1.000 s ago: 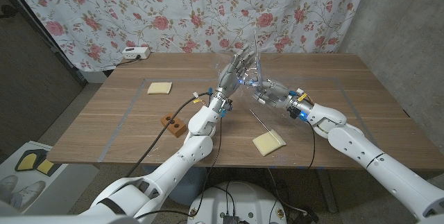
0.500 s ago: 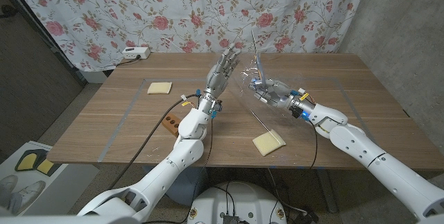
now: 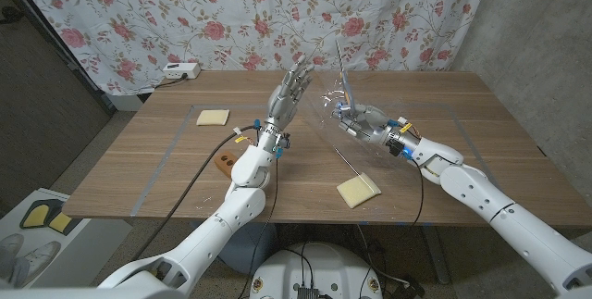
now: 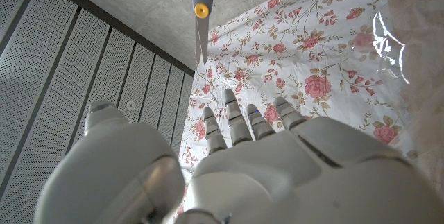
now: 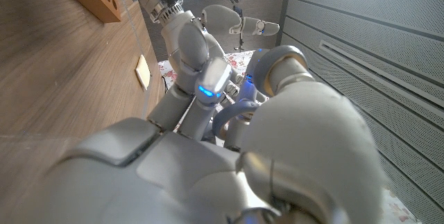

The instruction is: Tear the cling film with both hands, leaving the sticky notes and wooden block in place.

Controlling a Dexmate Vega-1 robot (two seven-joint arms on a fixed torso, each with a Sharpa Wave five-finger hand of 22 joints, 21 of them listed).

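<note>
Left hand (image 3: 291, 88) is up above the table (image 3: 139, 165), fingers straight and apart, holding nothing. Right hand (image 3: 359, 120) has its fingers curled around a pair of scissors, and the cling film (image 3: 338, 81) rises as a clear sheet between the two hands. One pad of sticky notes (image 3: 358, 191) lies near the front edge, another (image 3: 213, 117) sits far left, and the wooden block (image 3: 223, 164) lies beside the left arm.

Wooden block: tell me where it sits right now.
In the head view the wooden block lies on the table's left part, just left of the left forearm, nearer the front edge than the sticky note behind it.
</note>
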